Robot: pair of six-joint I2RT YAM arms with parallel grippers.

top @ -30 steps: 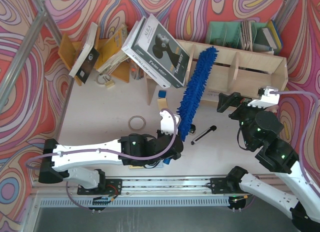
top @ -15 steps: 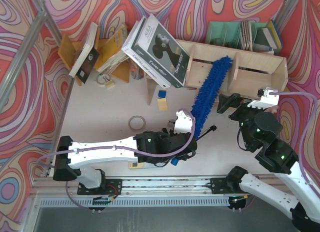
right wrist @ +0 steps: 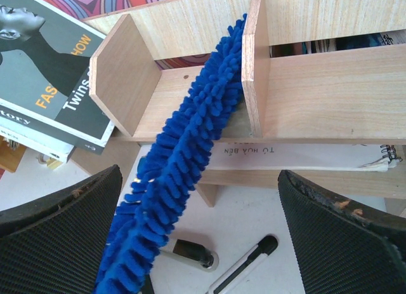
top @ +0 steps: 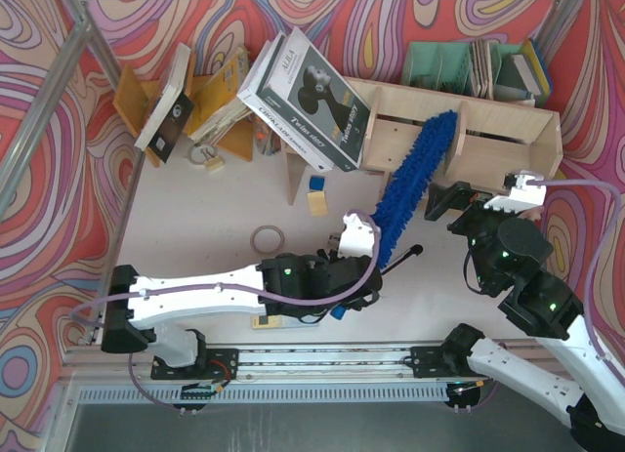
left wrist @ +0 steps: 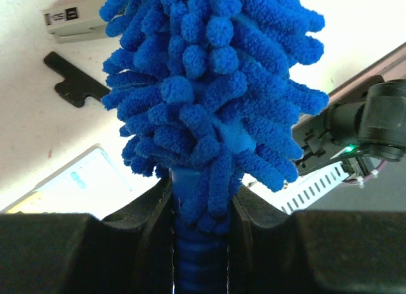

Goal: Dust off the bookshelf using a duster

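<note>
Far out to the left of the left tool point(top: 369, 267), an orange-yellow book rack point(top: 137, 96) stands by the patterned wall with books leaning in it. Closer in, a tape ring point(top: 267, 240) lies flat on the counter point(top: 195, 208), apart from that tool on its left side. Ahead of the tool and a little left, a tilted stack of large books point(top: 308, 86) sits at the left end of the bookshelf point(top: 508, 130).

The left tool point(left wrist: 200, 192) is clenched on the duster point(left wrist: 209, 84). In the left wrist view both fingers point(left wrist: 158, 211) press against the ribbed blue handle, and the fluffy head rises straight out from between them. From the tool the duster point(top: 410, 179) slants forward and to the right, crosses the front edge of the bookshelf point(right wrist: 330, 84) and reaches into an open compartment. There the head of the duster point(right wrist: 184, 148) lies against the left face of an upright divider, with its tip near the back board.

A black pen point(top: 398, 262) lies on the counter just to the right of the left tool, beside the lower end of the duster.

Further right, the right tool point(top: 447, 200) hovers in front of the bookshelf, released, with its two black fingers point(right wrist: 57, 237) spread wide. It is near the duster but not touching it. In its own view the pen point(right wrist: 244, 268) lies below the gap in the right tool point(right wrist: 198, 180).
</note>
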